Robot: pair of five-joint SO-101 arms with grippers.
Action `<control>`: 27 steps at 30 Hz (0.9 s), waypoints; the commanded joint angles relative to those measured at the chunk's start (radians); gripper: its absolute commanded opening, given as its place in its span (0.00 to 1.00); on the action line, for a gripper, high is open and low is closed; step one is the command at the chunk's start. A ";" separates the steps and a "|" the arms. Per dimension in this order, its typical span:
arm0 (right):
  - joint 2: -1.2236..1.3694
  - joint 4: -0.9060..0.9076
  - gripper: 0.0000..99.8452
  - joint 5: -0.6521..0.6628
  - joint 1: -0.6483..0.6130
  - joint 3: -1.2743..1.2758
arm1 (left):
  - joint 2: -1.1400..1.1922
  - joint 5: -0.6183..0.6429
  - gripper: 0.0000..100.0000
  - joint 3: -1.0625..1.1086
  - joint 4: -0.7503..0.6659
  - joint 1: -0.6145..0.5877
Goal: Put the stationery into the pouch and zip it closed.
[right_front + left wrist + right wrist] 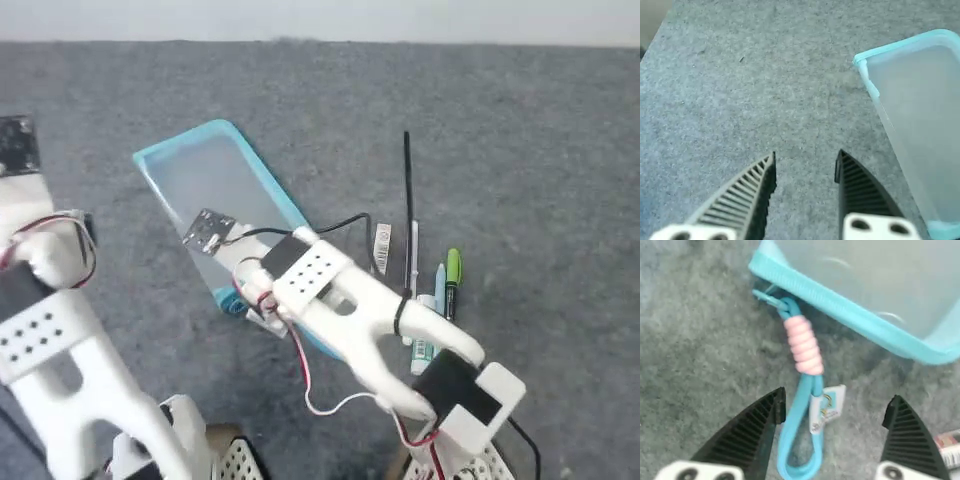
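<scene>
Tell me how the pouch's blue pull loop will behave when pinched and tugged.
Probably floppy: the loop lies limp and curved on the carpet. Thin, so likely light; tugging may drag the pouch instead of running the zip.

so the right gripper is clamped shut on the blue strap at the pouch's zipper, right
Not quite: the right gripper is open, not clamped shut. The right wrist view shows its jaws spread wide, with the blue strap lying between them on the mat. The rest holds: the strap does hang from the zipper end of the pouch.
</scene>
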 commanded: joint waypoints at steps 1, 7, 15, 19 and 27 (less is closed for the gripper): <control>-0.005 -0.025 0.31 0.012 -0.054 -0.055 | 0.020 -0.015 0.18 -0.056 0.003 -0.003; 0.070 -0.073 0.31 0.006 -0.074 -0.081 | 0.031 -0.018 0.18 -0.056 0.003 -0.005; 0.223 -0.073 0.31 0.006 -0.045 -0.219 | 0.031 -0.018 0.18 -0.056 0.003 -0.005; 0.265 -0.071 0.24 0.008 -0.044 -0.235 | 0.032 -0.018 0.18 -0.051 0.003 -0.005; 0.265 -0.035 0.01 0.006 0.039 -0.242 | 0.029 -0.020 0.18 -0.027 -0.003 -0.003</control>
